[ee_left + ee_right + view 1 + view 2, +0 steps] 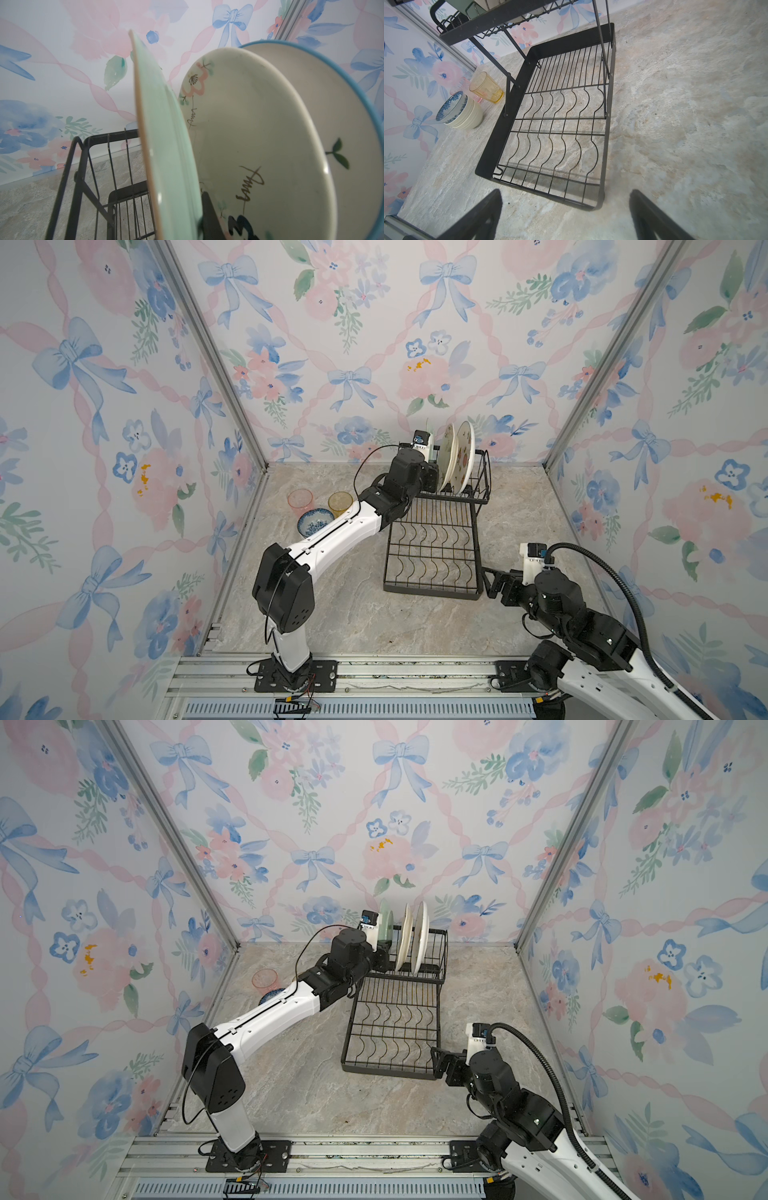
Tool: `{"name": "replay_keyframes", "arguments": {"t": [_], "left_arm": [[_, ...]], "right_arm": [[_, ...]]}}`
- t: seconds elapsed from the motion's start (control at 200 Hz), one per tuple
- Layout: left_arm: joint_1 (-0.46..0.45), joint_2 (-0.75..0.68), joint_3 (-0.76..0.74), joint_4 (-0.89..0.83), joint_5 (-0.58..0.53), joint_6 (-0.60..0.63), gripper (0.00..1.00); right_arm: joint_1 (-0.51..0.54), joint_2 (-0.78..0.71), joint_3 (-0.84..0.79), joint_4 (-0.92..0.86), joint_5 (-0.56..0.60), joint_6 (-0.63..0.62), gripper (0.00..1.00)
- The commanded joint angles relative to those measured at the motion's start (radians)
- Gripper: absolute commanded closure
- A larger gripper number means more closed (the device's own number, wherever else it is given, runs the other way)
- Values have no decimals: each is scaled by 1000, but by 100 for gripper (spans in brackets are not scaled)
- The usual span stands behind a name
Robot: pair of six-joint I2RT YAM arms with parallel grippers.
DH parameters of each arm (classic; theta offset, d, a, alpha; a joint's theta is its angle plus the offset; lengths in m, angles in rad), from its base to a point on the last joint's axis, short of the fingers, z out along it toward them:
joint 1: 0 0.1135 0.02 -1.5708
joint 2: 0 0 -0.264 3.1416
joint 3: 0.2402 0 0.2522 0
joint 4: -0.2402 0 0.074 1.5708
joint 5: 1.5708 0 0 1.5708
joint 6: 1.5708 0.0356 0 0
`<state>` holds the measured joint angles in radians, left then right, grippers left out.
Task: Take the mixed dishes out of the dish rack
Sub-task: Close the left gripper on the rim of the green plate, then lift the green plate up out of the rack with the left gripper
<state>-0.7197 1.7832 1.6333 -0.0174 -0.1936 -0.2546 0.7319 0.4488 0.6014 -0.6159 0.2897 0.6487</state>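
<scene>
mint-green flower plate (166, 145), upright on the upper shelf of the dish rack (434, 592), is pinched by the left gripper (384, 952), with the right gripper (565, 193) wide open, and a tilted lift could knock the adjacent cream plate (249, 135).

- The table (340, 614) has a grey-beige, marble-look top.
- A black wire dish rack (432, 591) stands on it, from the centre out toward 12 o'clock.
- At 10 o'clock, near the wall, a pink glass (300, 499) and an amber glass (340, 502) stand upright, near each other.
- At their 6 o'clock, cream bowls (471, 118) sit stacked on the table, with a blue-patterned bowl (315, 522) nested on top.
</scene>
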Motion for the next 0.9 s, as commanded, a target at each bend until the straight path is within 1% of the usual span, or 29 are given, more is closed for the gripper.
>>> {"name": "replay_keyframes", "arguments": {"t": [0.0,0.195,0.48,0.895], "left_arm": [[-9,-45,53,67,49,52,100],[-9,-49,75,70,43,58,100],[-10,-68,76,122,30,74,100],[-32,-128,44,190,6,140,100]], "right_arm": [[-10,5,-15,26,10,16,3],[-11,2,-20,31,8,20,3],[-9,-17,-21,18,10,19,3],[-10,-32,-26,13,14,20,3]]}}
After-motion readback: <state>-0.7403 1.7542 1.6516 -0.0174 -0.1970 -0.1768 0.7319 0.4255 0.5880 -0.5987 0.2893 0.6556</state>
